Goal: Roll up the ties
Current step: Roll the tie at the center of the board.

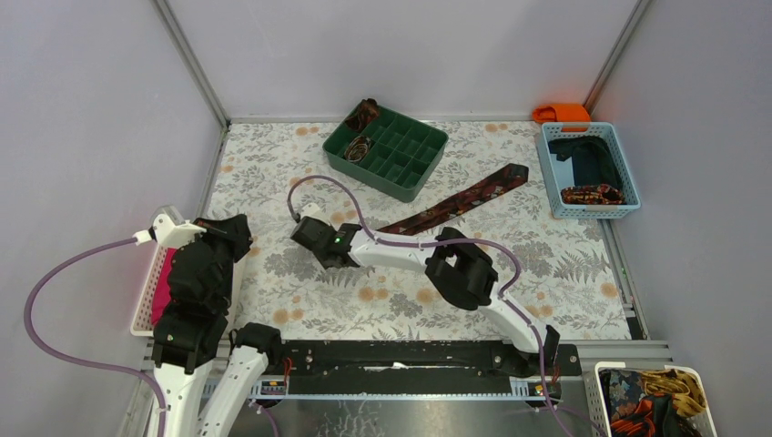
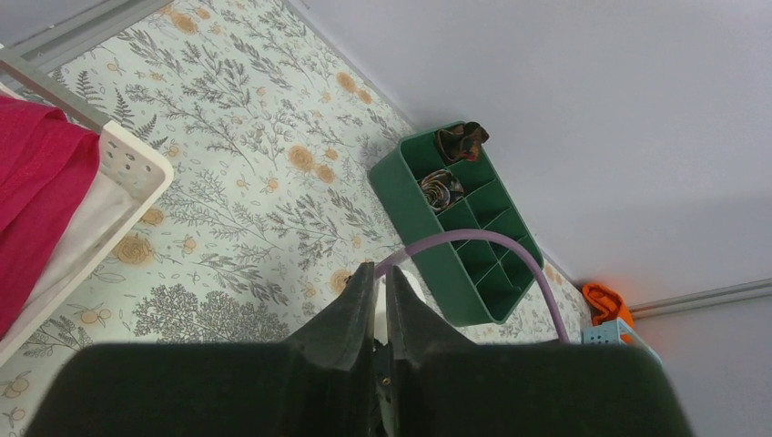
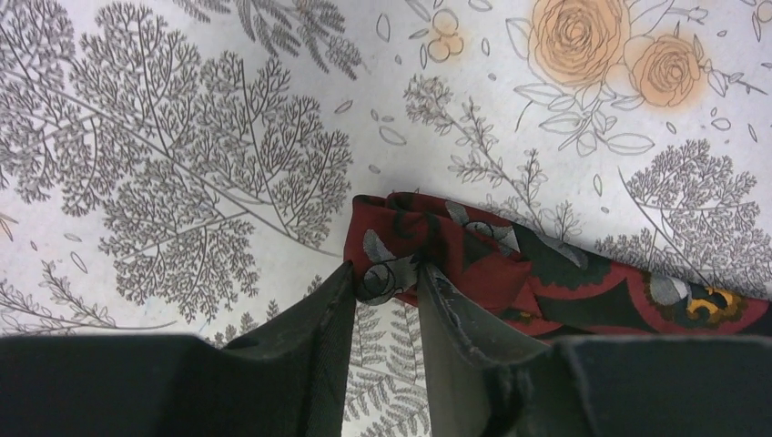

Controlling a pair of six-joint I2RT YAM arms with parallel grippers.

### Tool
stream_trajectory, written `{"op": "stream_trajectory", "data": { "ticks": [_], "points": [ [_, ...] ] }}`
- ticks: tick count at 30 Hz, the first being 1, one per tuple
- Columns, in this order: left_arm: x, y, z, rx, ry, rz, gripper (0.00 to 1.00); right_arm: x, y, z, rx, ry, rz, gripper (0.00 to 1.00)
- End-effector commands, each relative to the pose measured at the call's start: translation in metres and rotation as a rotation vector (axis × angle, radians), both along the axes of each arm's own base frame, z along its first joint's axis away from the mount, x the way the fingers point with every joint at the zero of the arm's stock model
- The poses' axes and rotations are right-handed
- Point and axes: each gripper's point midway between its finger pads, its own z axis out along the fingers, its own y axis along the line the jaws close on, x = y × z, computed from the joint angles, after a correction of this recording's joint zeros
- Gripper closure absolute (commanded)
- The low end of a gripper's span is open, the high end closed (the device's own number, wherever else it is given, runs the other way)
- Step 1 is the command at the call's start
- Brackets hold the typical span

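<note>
One tie (image 1: 464,200), a long maroon strip with red-orange patterning, lies diagonally on the floral table cover, its wide end near the blue basket. Its narrow end runs under my right arm. In the right wrist view that end (image 3: 546,273) is folded over and lies between the still-open tips of my right gripper (image 3: 387,273), which sits low at mid-table (image 1: 307,234). Two rolled ties (image 1: 358,148) sit in the green divided tray (image 1: 410,173); they also show in the left wrist view (image 2: 443,187). My left gripper (image 2: 380,273) is shut and empty, held above the left table side (image 1: 226,235).
A white basket (image 1: 146,291) with pink-red cloth (image 2: 36,182) stands at the left edge under my left arm. A blue basket (image 1: 555,177) at the right holds navy cloth and a coiled tie (image 1: 592,194). An orange item (image 1: 562,113) lies behind it. A white bin of fabrics (image 1: 651,401) is at the near right.
</note>
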Motion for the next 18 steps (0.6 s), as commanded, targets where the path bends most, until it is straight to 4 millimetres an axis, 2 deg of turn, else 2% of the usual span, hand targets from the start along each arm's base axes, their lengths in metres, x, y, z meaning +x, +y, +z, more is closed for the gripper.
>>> {"op": "stream_trajectory", "data": {
  "ticks": [1, 8, 16, 17, 18],
  "points": [
    [0.002, 0.003, 0.001, 0.033, -0.004, 0.006, 0.85, 0.001, 0.002, -0.013, 0.050, 0.103, 0.001, 0.65],
    [0.008, -0.005, -0.001, 0.036, -0.007, -0.034, 0.88, 0.003, 0.011, 0.005, 0.246, 0.170, 0.061, 0.70],
    [0.026, -0.020, -0.014, 0.012, 0.019, -0.095, 0.94, 0.001, 0.013, 0.028, 0.463, 0.299, 0.106, 0.72],
    [0.028, -0.022, -0.015, 0.005, 0.019, -0.104, 0.95, 0.004, 0.018, 0.036, 0.525, 0.303, 0.118, 0.72],
    [0.030, -0.026, -0.018, -0.005, 0.021, -0.120, 0.95, 0.005, 0.013, 0.037, 0.558, 0.330, 0.113, 0.73]
  ]
}}
